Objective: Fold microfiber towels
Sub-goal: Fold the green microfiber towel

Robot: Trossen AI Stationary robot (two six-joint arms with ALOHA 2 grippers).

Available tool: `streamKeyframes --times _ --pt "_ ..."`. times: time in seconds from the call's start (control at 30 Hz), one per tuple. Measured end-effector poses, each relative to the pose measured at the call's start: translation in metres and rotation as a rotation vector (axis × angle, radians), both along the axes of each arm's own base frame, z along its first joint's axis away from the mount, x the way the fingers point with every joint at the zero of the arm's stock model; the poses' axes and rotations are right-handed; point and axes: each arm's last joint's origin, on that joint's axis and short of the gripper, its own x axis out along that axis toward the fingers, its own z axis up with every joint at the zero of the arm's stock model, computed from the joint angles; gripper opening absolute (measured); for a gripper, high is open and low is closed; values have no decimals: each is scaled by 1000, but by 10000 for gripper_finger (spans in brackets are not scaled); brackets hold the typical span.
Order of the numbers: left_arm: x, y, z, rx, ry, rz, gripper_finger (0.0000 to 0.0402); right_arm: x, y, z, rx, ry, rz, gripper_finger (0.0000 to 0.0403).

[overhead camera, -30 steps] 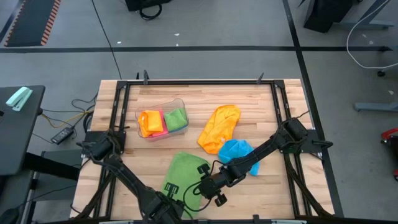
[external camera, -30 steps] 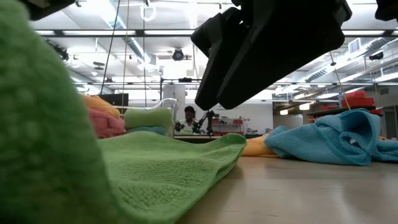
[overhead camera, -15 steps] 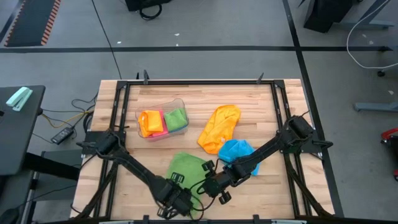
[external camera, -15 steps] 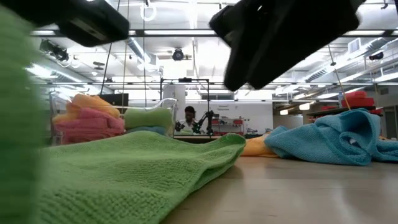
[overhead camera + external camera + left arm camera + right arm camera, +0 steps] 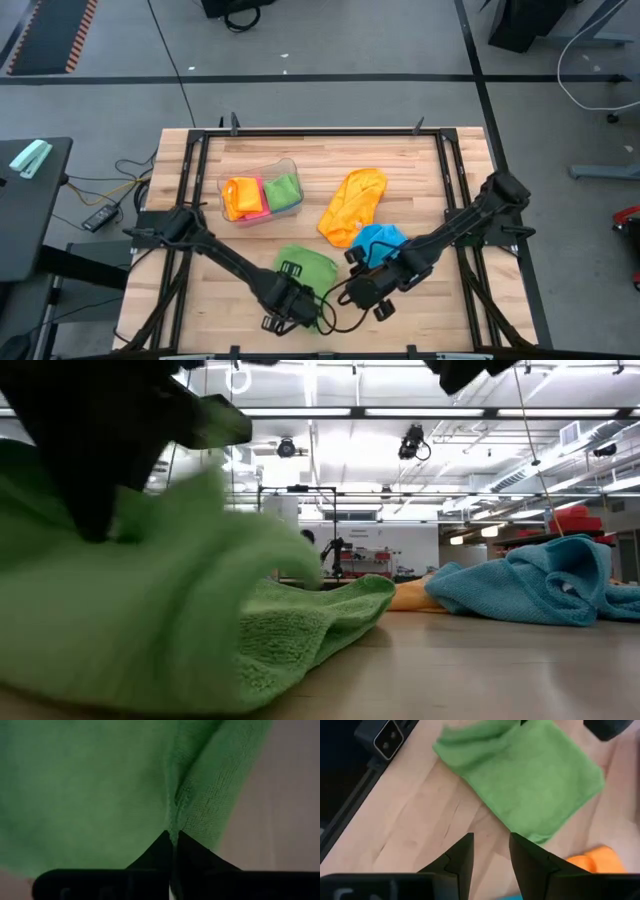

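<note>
A green microfiber towel (image 5: 306, 268) lies near the table's front edge, partly doubled over itself. My left gripper (image 5: 290, 303) stands over its near side, shut on it. Just to its right, my right gripper (image 5: 368, 292) hangs open above bare wood; the right wrist view shows nothing between its fingers (image 5: 490, 842). A sky-blue towel (image 5: 381, 242) lies crumpled beside it, and an orange towel (image 5: 353, 205) lies bunched behind that one. My left gripper pinches a ridge of the green towel (image 5: 174, 817) between its two fingers, coming from above and pointing down. Edge or fold, one layer or several, I cannot tell. The held part (image 5: 150, 570) is raised and drapes slack over the layer on the table (image 5: 330, 610).
A clear plastic tub (image 5: 262, 192) at the back left holds folded orange, pink and green cloths. Black rails (image 5: 320, 131) frame the wooden table (image 5: 420, 160). Bare wood lies along the far edge and at the right.
My left gripper has carried the green towel's near part toward the far edge and somewhat right, laying it over the rest, which stayed on the table. My right gripper has risen and drawn away from the green towel toward the table's right, still open.
</note>
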Motion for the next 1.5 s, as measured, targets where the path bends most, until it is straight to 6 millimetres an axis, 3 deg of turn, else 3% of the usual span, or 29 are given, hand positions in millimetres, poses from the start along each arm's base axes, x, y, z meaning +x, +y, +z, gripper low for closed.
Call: streamKeyframes --times 0.27,0.6,1.1,1.5 --pt "8 14 -7 40 13 37 12 -10 0 8 -35 -14 -30 133" --pt "12 14 -27 74 62 35 43 -16 6 8 -64 -22 -48 133" --pt "8 19 -27 318 6 -36 196 -14 7 9 -60 -43 -54 133" --pt "8 11 -27 303 -26 -74 220 -13 7 9 -52 -54 -56 133"
